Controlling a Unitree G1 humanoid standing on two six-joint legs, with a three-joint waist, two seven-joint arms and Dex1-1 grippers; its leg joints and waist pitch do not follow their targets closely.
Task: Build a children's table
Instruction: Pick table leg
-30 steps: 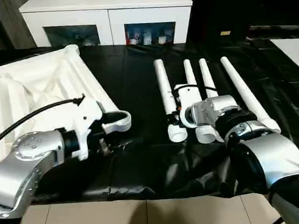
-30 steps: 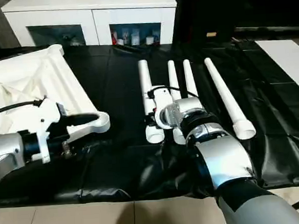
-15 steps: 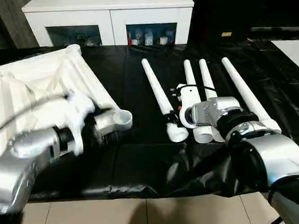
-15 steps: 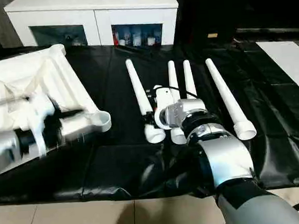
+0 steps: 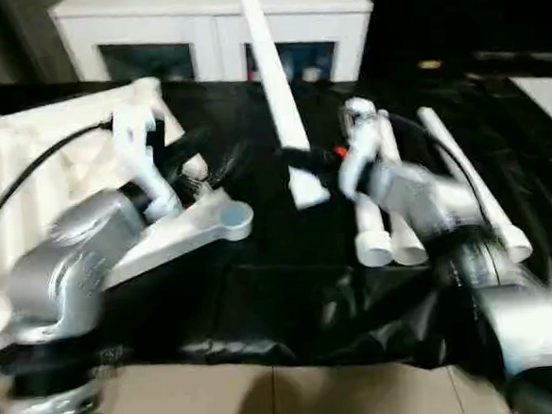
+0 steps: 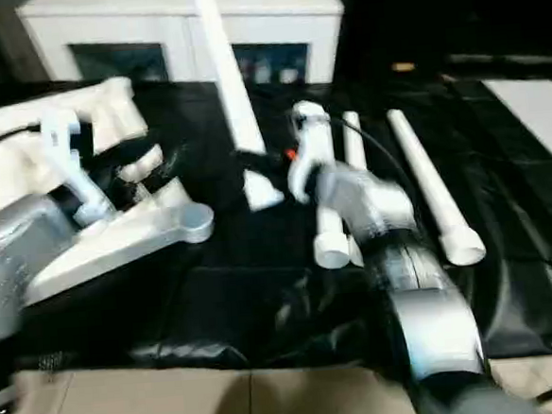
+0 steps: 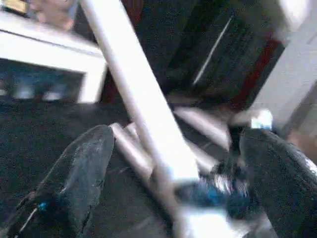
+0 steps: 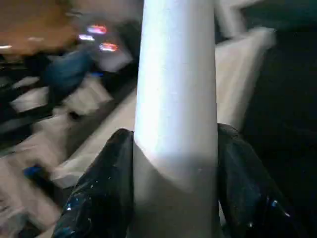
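Note:
The white ribbed tabletop (image 5: 59,146) lies underside up at the left on a black sheet, one round corner socket (image 5: 230,220) pointing to the middle. My right gripper (image 5: 316,159) is shut on the thick end of one white leg (image 5: 271,70), which is lifted and slants up toward the cabinet. In the right wrist view the leg (image 8: 176,89) sits tight between the black fingers (image 8: 99,193). Three other legs (image 5: 398,222) lie side by side on the sheet. My left gripper (image 7: 176,141) hovers over the tabletop's near edge, open, facing the lifted leg (image 7: 141,109).
A white cabinet (image 5: 211,22) with dark glass doors stands behind the table. The black sheet (image 5: 262,284) is wrinkled toward the front edge, with pale floor tiles (image 5: 270,397) below it. A white surface (image 5: 547,88) shows at the far right.
My right gripper has raised the leftmost leg off the sheet and tipped it up. My left arm has lifted and swung toward that leg. The camera has shifted too.

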